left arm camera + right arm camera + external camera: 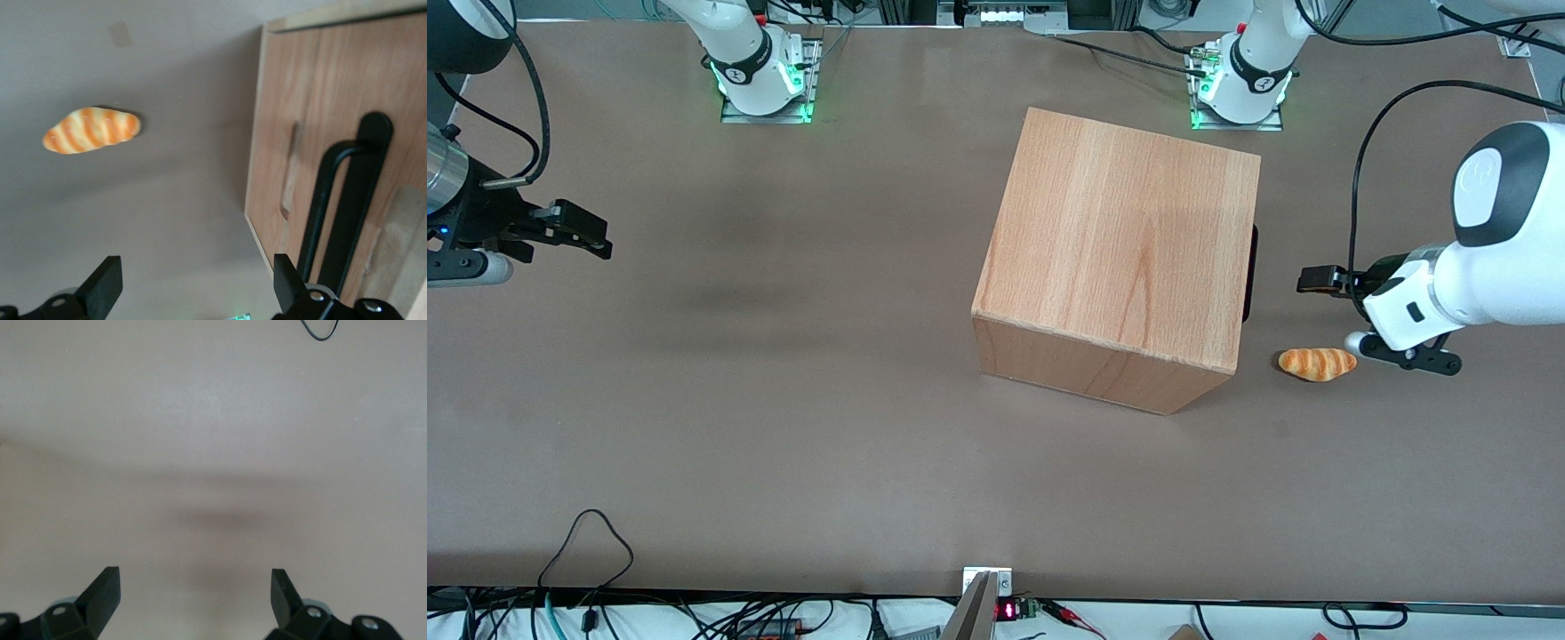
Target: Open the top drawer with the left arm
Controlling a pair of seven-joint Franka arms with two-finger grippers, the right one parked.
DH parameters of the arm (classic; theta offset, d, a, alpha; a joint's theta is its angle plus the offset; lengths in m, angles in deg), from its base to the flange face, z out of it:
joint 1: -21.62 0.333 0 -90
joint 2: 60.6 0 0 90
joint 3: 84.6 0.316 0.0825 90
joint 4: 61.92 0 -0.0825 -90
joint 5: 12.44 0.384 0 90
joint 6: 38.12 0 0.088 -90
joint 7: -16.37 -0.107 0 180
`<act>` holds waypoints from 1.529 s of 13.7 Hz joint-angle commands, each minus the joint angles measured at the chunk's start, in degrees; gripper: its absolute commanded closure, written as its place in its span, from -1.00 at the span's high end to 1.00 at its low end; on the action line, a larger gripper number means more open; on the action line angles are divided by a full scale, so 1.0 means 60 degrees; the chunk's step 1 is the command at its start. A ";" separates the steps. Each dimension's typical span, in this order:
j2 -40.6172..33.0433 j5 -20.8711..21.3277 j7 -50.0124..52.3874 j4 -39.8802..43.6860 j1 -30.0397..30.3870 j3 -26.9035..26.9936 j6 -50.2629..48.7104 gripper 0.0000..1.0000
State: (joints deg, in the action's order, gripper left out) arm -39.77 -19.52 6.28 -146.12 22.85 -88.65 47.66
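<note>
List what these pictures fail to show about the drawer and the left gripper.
- Top drawer: its front is out of sight in the front view, turned away; only a sliver of black handle shows past the cabinet.
- Wrist view: the handle is partly hidden by a finger.
- Left gripper, open, short of the handle: one of its fingers is blocked by the wrist in the front view.

One wooden cabinet (1116, 258), one bread roll (1317, 364), one black drawer handle (347, 207).

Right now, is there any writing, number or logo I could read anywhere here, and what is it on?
Nothing reads clearly.
Red digits on a small display at the table edge nearest the front camera: too small to read.
Round mark on an arm base: too small.
Cabinet, top drawer, bread roll, and the open tool in front of the drawer: no lettering.
</note>
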 commanded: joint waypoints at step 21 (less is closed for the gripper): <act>0.1054 -0.1648 -0.0868 0.0177 -0.0177 0.0030 -0.0734 1.00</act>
State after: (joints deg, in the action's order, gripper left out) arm -33.94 -27.81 2.34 -146.11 21.77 -88.98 43.89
